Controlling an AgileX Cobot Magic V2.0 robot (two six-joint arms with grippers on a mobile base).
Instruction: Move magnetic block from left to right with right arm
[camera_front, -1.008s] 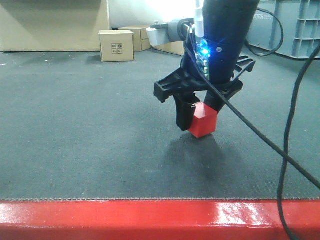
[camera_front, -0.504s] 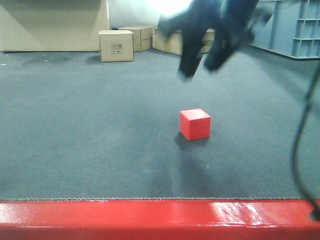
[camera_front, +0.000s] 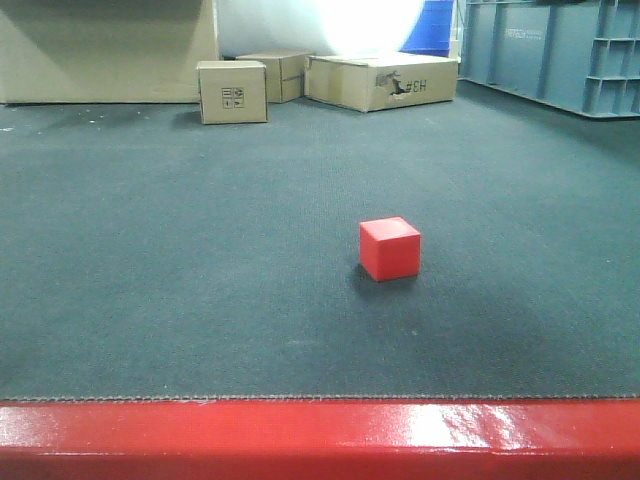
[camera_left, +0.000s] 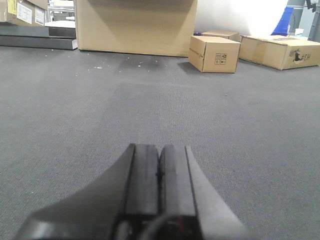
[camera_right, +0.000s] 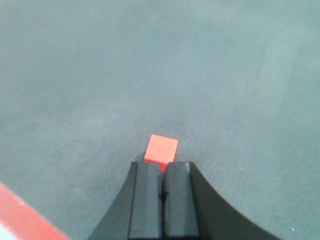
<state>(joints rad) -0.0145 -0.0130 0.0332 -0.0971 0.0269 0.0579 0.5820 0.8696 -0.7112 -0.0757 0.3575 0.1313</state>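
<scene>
The magnetic block (camera_front: 390, 249), a small bright-red cube, rests alone on the dark carpet a little right of centre in the front view. No arm shows in that view. In the right wrist view the same block (camera_right: 161, 149) lies on the carpet well below and just beyond my right gripper (camera_right: 163, 165), whose pads are pressed together with nothing between them. My left gripper (camera_left: 160, 148) is shut and empty too, low over bare carpet far from the block.
A red table edge (camera_front: 320, 440) runs along the front. Cardboard boxes (camera_front: 233, 91) and a torn flat box (camera_front: 380, 81) stand at the back, with blue-grey crates (camera_front: 560, 50) at the back right. A large box (camera_left: 135, 25) fills the left wrist view's background.
Two seconds ago my right gripper held the block tilted at the carpet. It let go, lifted away up and out of the front view, and now shows shut. The block sits flat.
</scene>
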